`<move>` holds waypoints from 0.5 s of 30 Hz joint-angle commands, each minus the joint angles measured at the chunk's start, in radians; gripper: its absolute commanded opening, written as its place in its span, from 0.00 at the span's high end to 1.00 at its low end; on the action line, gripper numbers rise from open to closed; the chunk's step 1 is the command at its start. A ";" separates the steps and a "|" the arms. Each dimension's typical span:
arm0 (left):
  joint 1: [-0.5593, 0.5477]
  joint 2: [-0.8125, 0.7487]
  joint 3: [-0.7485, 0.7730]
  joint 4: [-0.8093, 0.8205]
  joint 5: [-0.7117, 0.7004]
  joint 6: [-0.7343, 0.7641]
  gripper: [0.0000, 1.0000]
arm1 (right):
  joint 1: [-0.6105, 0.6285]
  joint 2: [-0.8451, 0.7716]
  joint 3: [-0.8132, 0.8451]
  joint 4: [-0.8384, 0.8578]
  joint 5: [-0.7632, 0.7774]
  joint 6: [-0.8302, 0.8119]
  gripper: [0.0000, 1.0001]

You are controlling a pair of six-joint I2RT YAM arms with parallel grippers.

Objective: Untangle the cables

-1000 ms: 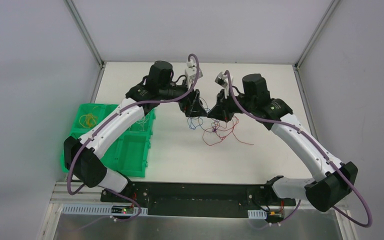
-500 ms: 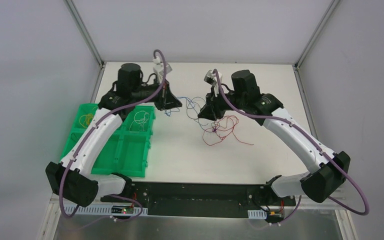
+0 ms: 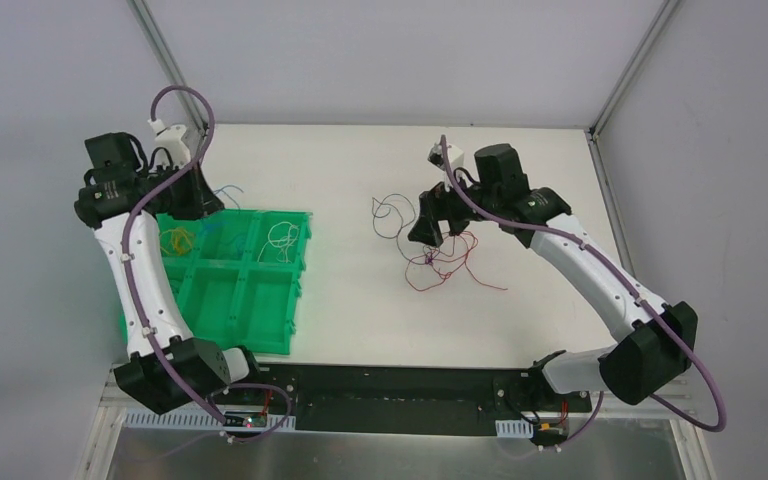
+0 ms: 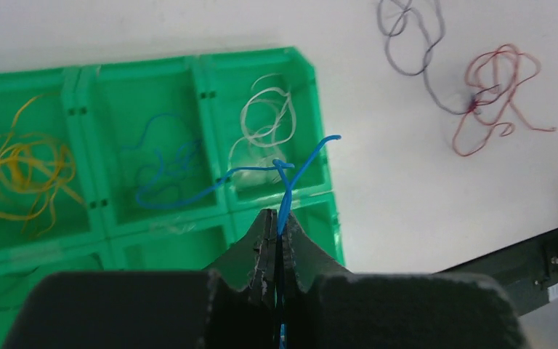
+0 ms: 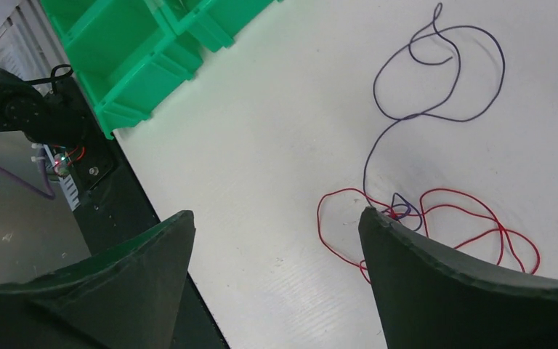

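**3 colours at the tray, 2 still knotted**

Our left jaws are clamped on a thin blue wire [image 4: 288, 182] over the green plastic compartment tray [image 4: 325, 145]. A yellow coil [image 4: 22, 171] and a white coil [image 4: 265, 120] already lie there in separate compartments. Our right jaws stand wide apart above the white desk [image 5: 276, 109], where the red wire [image 5: 465, 200] and purple wire [image 5: 436, 80] lie snagged together, not yet separated.
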 commanded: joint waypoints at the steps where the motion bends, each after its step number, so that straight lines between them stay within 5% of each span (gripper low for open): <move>1: 0.082 0.066 0.063 -0.227 -0.115 0.206 1.00 | -0.031 -0.029 -0.028 -0.005 0.025 0.010 0.11; 15: 0.059 0.448 0.066 -0.108 -0.298 0.164 1.00 | -0.148 -0.055 -0.100 -0.001 0.017 0.015 0.05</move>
